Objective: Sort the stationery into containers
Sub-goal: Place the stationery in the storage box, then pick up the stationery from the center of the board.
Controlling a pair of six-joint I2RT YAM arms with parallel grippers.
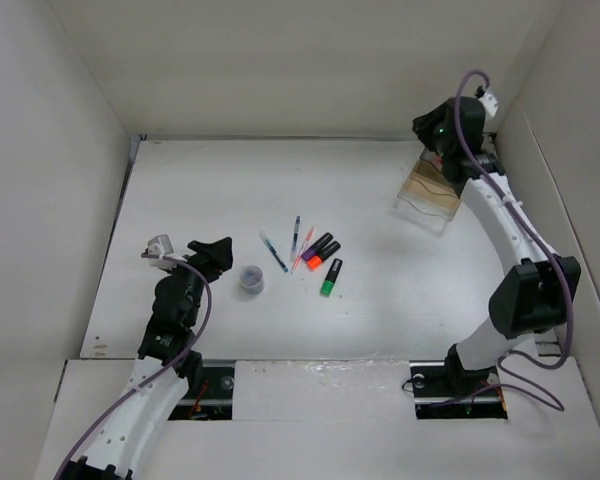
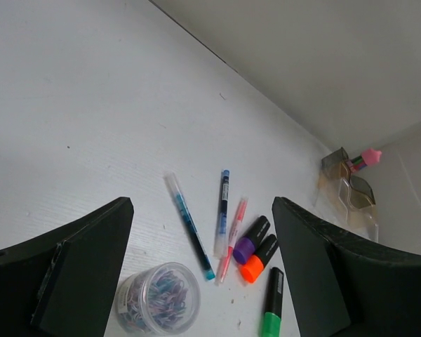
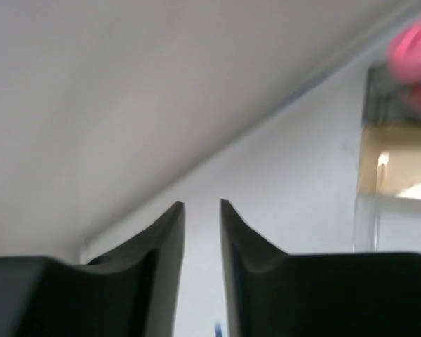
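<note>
Now left hand [image 2: 203,205] wide open, empty; right hand [image 3: 202,208] barely open

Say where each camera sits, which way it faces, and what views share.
Top external: above and behind, looking down on the table; left arm and right arm show.
Left wrist: facing the pot of clips, pens and highlighters; left pincer frames it, wide open.
Right wrist: facing the back wall; right pincer narrowly open.
Shared: the organiser in all three; its pink cap in both wrist views.
</note>
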